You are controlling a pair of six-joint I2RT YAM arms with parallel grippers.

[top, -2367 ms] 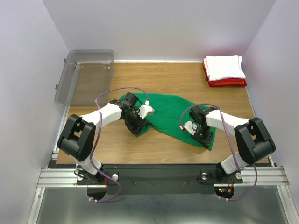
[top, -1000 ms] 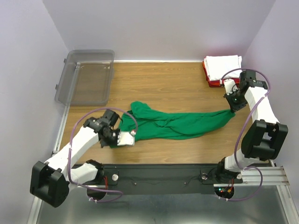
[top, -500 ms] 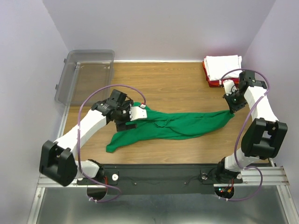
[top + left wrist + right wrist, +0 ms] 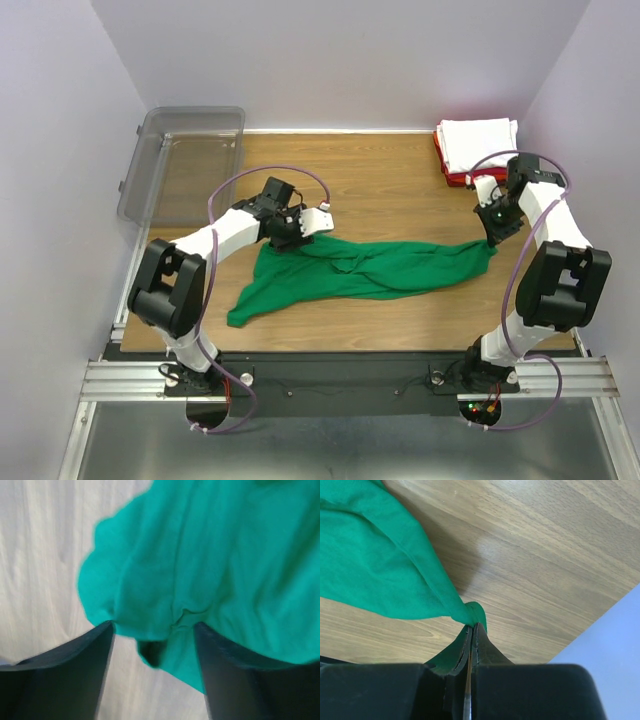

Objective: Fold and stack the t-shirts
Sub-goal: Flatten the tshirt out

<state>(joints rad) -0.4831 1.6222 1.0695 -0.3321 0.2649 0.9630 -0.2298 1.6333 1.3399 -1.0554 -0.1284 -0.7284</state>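
Note:
The green t-shirt lies stretched in a long crumpled band across the table. My left gripper hovers over its upper left edge. In the left wrist view the left gripper is open, its dark fingers wide apart, with a bunched edge of the green t-shirt just beyond them. My right gripper is shut on the shirt's right end. The right wrist view shows the right gripper pinching the green t-shirt. The folded white t-shirt rests on the folded red t-shirt at the back right.
A clear grey plastic bin stands at the back left corner. The wooden table has walls close on the left, back and right. The folded stack sits just behind my right gripper.
My left gripper has let go of the shirt's left end and moved back and right over its upper edge. The left end now lies spread toward the near left. The right gripper keeps its hold.

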